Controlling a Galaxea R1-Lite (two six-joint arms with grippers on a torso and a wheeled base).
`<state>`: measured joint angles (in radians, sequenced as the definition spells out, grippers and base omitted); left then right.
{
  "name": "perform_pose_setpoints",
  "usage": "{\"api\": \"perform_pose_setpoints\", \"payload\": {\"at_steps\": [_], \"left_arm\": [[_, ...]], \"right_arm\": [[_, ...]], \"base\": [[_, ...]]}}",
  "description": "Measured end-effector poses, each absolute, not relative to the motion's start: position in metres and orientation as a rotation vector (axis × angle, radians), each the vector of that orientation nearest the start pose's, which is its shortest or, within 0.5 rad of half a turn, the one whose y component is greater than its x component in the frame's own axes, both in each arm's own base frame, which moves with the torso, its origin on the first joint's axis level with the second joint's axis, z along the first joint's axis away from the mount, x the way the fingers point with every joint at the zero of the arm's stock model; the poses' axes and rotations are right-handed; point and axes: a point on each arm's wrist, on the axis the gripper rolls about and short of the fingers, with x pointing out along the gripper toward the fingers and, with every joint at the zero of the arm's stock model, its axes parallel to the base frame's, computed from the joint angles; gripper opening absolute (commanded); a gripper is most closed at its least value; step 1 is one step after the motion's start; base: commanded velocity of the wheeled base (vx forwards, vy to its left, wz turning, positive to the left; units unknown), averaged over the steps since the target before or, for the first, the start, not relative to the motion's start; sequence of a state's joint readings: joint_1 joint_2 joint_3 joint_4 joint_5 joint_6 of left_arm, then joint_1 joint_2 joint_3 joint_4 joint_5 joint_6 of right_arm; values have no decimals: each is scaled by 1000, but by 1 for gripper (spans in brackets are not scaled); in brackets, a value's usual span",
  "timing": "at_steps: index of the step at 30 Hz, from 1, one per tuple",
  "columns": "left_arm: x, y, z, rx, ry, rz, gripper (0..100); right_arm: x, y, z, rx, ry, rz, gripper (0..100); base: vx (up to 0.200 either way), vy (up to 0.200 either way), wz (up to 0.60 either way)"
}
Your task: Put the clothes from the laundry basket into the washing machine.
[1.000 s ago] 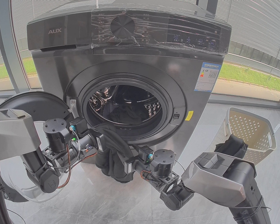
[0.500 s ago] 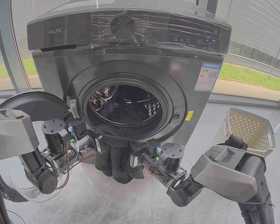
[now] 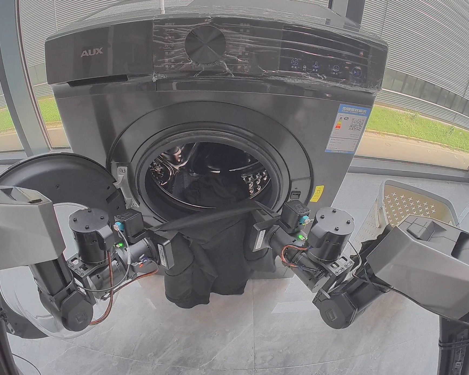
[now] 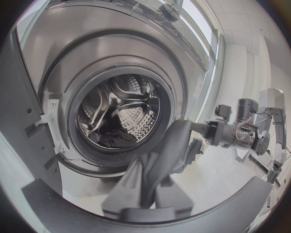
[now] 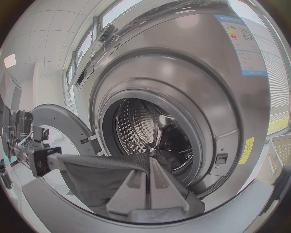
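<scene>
Black, limp cloth, a garment [image 3: 212, 259], is strung between both arms just before the washing machine [image 3: 209, 107]. The left hand [image 4: 148, 179] is pinched tight on one end and the right hand [image 5: 148, 170] on the other, so the top hem runs taut across the opening, low at the left and higher at the right, while the rest sags in loose folds. The right hand is nearer the rim. Straight ahead and slightly up lies the drum [image 3: 208, 172] of dimpled, ribbed steel, with dark clothes [image 3: 212, 193] inside. The round door [image 3: 56, 178] stands open at the left; the perforated plastic laundry basket [image 3: 406, 206] sits to the right.
</scene>
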<state>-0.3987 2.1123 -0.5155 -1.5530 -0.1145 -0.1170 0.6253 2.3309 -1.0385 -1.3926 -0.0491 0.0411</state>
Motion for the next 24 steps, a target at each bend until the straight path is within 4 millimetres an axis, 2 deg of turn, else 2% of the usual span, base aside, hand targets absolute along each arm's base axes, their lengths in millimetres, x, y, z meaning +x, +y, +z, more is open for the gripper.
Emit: {"api": "perform_pose_setpoints", "payload": {"at_steps": [1, 11, 24], "left_arm": [[300, -130, 75, -106, 80, -521, 100], [294, -128, 64, -95, 135, -557, 100], [295, -132, 29, -78, 247, -561, 100]], "right_arm": [[348, 251, 83, 75, -88, 580, 0], [348, 252, 95, 88, -124, 583, 0], [348, 259, 106, 104, -163, 595, 0]], "base": [[0, 0, 0], [0, 0, 0], [0, 0, 0]]}}
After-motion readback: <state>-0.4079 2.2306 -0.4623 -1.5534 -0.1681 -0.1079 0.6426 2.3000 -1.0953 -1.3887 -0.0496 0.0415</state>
